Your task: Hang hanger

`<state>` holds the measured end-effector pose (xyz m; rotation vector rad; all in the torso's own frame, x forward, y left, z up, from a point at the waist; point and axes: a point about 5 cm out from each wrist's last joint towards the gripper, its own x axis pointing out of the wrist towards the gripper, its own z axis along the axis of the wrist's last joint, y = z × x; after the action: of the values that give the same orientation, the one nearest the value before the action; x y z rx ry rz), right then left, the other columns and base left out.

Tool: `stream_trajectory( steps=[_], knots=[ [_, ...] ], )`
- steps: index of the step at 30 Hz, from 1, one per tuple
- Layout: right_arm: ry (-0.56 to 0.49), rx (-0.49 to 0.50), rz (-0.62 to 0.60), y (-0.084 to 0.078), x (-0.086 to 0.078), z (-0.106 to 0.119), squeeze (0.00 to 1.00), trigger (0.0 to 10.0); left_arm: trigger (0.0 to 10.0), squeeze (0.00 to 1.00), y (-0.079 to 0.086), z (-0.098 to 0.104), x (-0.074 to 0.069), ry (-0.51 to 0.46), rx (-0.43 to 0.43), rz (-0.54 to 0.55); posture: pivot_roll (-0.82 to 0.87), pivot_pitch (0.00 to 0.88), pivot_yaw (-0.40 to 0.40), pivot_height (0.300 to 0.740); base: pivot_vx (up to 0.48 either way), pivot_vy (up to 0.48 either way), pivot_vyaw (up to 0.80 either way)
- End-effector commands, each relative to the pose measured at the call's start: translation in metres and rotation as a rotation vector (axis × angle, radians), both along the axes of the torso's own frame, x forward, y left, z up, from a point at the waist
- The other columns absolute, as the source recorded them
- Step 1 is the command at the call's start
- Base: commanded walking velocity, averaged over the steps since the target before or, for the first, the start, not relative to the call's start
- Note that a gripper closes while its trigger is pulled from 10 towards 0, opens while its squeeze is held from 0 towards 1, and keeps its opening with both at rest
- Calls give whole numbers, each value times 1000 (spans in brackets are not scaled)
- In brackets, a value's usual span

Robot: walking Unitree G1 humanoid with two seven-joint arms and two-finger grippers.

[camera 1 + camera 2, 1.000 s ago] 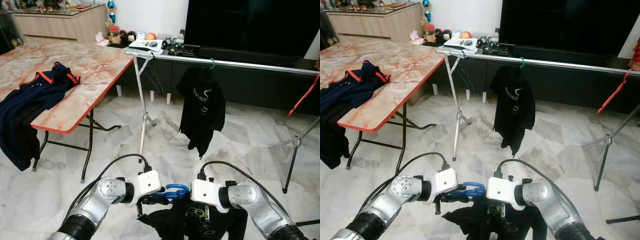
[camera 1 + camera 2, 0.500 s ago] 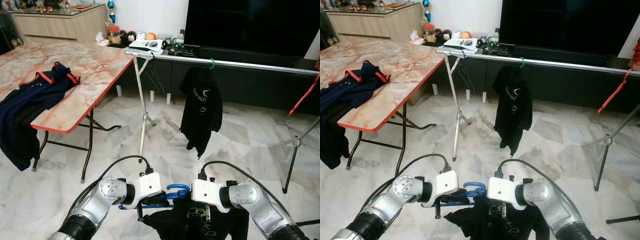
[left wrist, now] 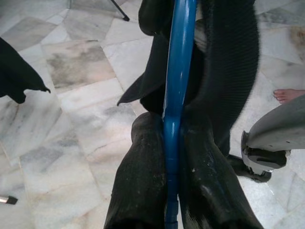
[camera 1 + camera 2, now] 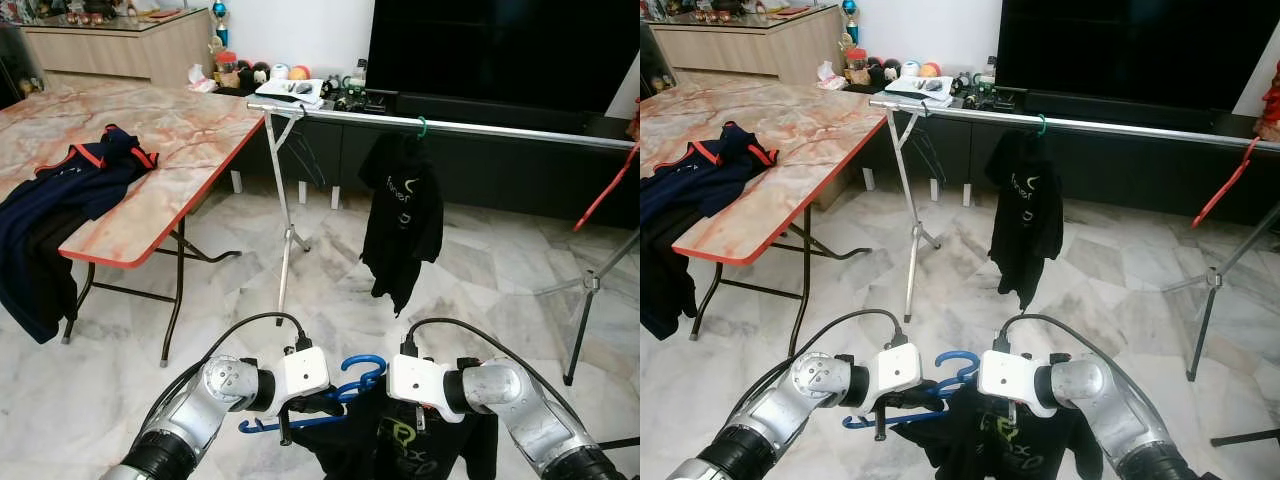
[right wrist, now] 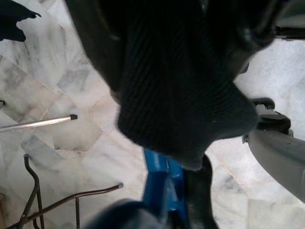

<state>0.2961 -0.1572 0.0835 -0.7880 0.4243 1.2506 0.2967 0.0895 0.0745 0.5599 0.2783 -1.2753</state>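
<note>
Evidently left pincer clamps blue hanger.

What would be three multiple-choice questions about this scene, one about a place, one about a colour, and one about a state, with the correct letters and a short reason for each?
1. Where does the black shirt with the green hook hang?
A. on the silver rail
B. on the marble table
C. on the floor

2. What colour is the hanger that the left gripper holds?
A. red
B. blue
C. white

3. How is the left gripper?
A. open above the table
B. shut on the hanger
C. hanging idle

Answers:
1 A: the hanging black shirt is hooked on the silver rail in front of the TV cabinet.
2 B: the blue hanger shows between both wrists, carrying a black garment.
3 B: in the left wrist view the left gripper has both fingers pressed against the hanger bar; the right gripper grips the black garment.
</note>
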Motion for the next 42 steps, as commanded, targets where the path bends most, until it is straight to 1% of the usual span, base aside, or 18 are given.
stream_trajectory(
  steps=[1, 7, 9, 10, 11, 12, 13, 14, 15, 16, 19, 25, 30, 32, 33, 34, 41, 42],
  knots=[
    [34, -8, 24, -1, -7, -4, 1000, 10000, 0, 0, 7, 10, 9, -42, -37, 72, 62, 14, -6, 740, 0, 0, 0],
    [29, -21, 10, -7, -7, -5, 996, 10000, 0, 0, 17, 7, 9, -37, -27, 105, 59, 9, -7, 740, 0, 0, 0],
    [22, -17, 4, -8, -7, -4, 961, 10000, 0, 0, 20, 6, 9, -38, -27, 117, 59, 9, -7, 740, 0, 0, 0],
    [22, -17, 4, -8, -7, -4, 961, 10000, 0, 0, 20, 6, 9, -38, -27, 117, 59, 9, -7, 740, 0, 0, 0],
    [15, -11, -2, -8, -6, -3, 914, 10000, 0, 0, 22, 6, 9, -38, -26, 120, 60, 5, -7, 740, 0, 0, 0],
    [11, -7, -5, -8, -6, -3, 914, 10000, 0, 0, 22, 6, 9, -37, -25, 122, 60, 5, -7, 740, 0, 0, 0],
    [5, 12, -17, -8, -5, -2, 816, 10000, 0, 0, 23, 5, 8, -36, -24, 126, 60, 2, -7, 740, 0, 0, 0],
    [1, 48, -37, -7, -4, 1, 631, 10000, 0, 0, 24, 4, 8, -34, -24, 132, 60, 2, -7, 740, 0, 0, 0],
    [1, 69, -48, -6, -3, 2, 631, 10000, 0, 0, 25, 3, 7, -32, -24, 135, 60, 2, -7, 740, 0, 0, 0],
    [1, 84, -54, -5, -3, 3, 580, 10000, 0, 0, 25, 3, 7, -31, -24, 137, 59, 0, -8, 740, 0, 0, 0],
    [-13, 153, -94, -5, -3, 7, 12, 10000, 0, 0, 27, 1, 5, -28, -25, 145, 59, 0, -7, 740, 0, 0, 0],
    [-27, 211, -144, -8, -4, 9, 0, 10000, 0, 0, 31, -1, 3, -26, -24, 156, 59, 0, -10, 740, 0, 0, 0],
    [-80, 267, -225, -10, 2, 13, 0, 10000, 0, 0, 32, 0, 4, -27, -30, 169, 59, 6, -11, 740, 0, 0, 0],
    [-84, 340, -265, -9, 3, 16, 0, 10000, 0, 0, 33, 0, 4, -31, -37, 178, 60, 10, -11, 740, 0, 0, 0],
    [-84, 340, -265, -9, 3, 16, 0, 10000, 0, 0, 33, 0, 4, -31, -37, 178, 60, 10, -11, 740, 0, 0, 0],
    [-71, 386, -273, -8, 1, 17, 0, 10000, 0, 0, 33, 1, 4, -33, -40, 181, 60, 10, -11, 740, 0, 0, 0],
    [-65, 499, -323, -9, -1, 21, 0, 10000, 0, 0, 35, 1, 5, -34, -44, 195, 60, 15, -9, 740, 0, 0, 0],
    [-65, 515, -336, -10, -1, 22, 0, 7098, 0, 0, 36, 1, 5, -35, -45, 197, 60, 15, -9, 740, 0, 0, 0]
  ],
)
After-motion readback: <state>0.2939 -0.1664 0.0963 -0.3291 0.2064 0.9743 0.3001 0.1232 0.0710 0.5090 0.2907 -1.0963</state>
